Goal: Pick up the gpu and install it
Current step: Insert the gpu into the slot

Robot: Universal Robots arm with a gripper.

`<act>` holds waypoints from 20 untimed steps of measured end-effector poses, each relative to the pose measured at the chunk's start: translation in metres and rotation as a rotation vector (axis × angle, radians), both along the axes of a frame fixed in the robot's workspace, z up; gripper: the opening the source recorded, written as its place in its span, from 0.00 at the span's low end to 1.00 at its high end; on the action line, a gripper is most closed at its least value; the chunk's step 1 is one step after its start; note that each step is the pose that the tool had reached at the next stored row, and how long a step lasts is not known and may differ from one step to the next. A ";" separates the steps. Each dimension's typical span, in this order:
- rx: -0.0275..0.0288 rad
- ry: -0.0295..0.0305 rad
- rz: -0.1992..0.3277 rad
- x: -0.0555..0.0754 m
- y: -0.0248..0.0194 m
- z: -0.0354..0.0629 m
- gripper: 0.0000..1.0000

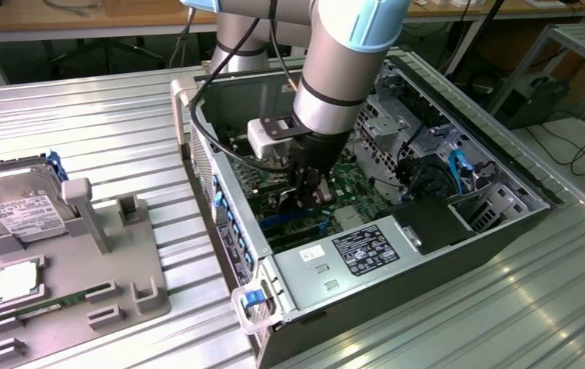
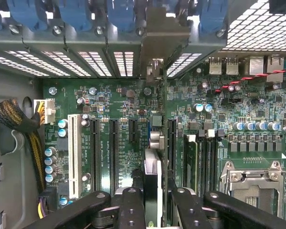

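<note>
One gripper (image 1: pixel 310 192) deep in the open case (image 1: pixel 538 201), clamped on the gpu (image 2: pixel 152 179), held edge-on over the motherboard (image 2: pixel 119 102) slots, its bracket (image 2: pixel 163 36) up against the rear slot openings.

In the exterior view the arm (image 1: pixel 338 69) hides the gpu and much of the motherboard (image 1: pixel 359 192). In the wrist view the gpu (image 2: pixel 152 181) shows edge-on, its fan face unseen. The hard drive's (image 1: pixel 15 207) label print is too small to read.
</note>
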State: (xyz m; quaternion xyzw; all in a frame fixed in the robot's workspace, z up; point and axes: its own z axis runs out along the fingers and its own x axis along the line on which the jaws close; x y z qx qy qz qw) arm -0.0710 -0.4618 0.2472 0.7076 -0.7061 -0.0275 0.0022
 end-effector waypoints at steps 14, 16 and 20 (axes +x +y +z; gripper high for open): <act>-0.0074 0.0000 0.000 0.001 0.0022 -0.0007 0.27; -0.0075 0.0001 0.000 0.002 0.0022 -0.0006 0.27; -0.0074 0.0000 0.000 0.003 0.0022 -0.0007 0.27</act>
